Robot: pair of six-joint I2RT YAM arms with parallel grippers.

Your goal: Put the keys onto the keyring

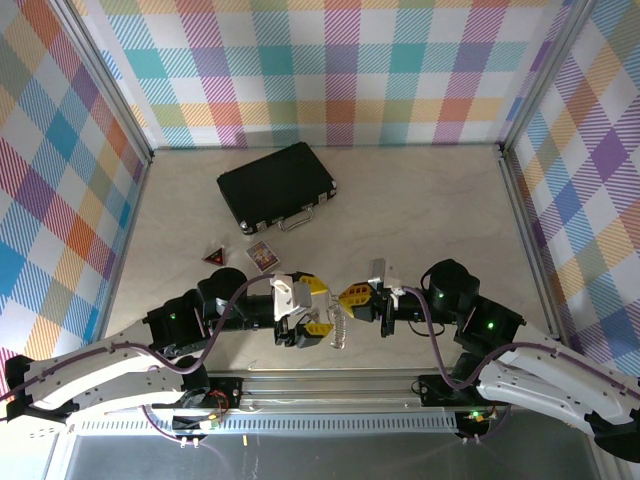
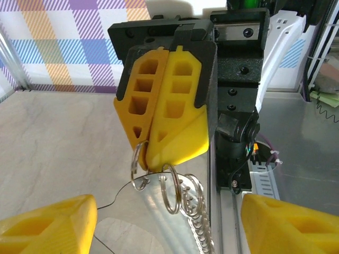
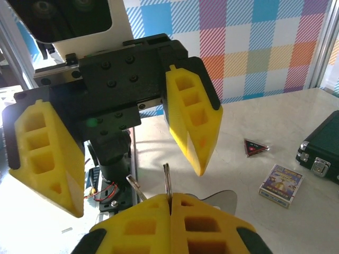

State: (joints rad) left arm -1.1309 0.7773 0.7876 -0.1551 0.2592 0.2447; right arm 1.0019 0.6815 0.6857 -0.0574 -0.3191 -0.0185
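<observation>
right gripper (image 2: 153, 159) pinched keyring (image 2: 170, 188) (tips only) | left gripper (image 1: 316, 306) stood wide, just left | risk: closing off-centre could have knocked the ring loose

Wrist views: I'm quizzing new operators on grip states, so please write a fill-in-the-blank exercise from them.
1. The right gripper is ___ on the silver metal keyring.
2. The left gripper stands ___.
3. The small red token on the pale table is ___ in shape.
Missing words: shut; open; triangular.
</observation>
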